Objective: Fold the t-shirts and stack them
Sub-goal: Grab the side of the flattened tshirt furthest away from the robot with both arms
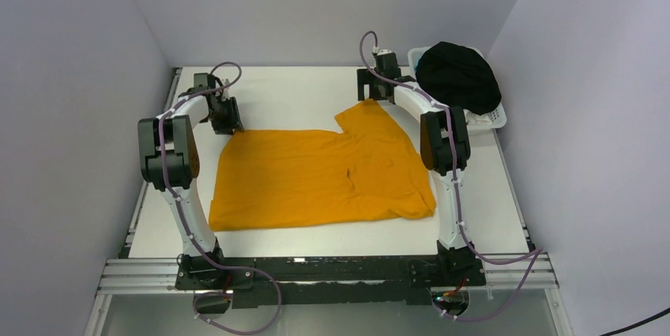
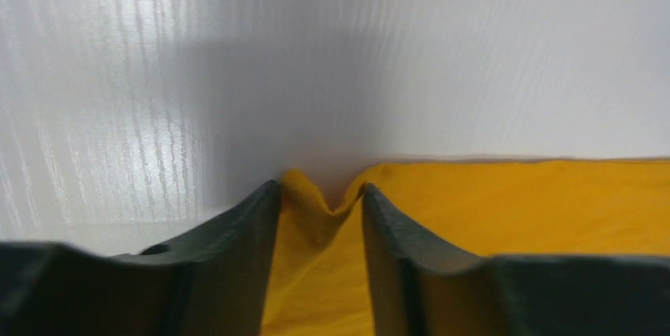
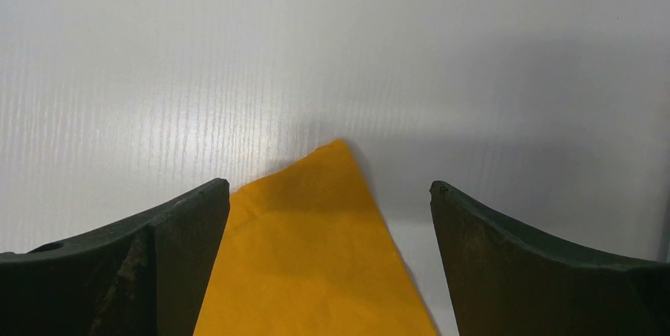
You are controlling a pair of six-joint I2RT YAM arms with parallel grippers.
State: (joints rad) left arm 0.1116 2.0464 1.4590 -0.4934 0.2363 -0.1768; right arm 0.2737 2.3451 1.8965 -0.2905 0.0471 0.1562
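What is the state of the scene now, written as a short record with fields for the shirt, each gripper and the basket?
orange t-shirt: spread out flat on the white table
left gripper: at the shirt's far left corner, a pucker of cloth pinched between its fingers
right gripper: open, jaws astride the shirt's pointed far right tip, not gripping it
black garment: heaped in the basket
white basket: at the table's far right corner, apart from the orange shirt
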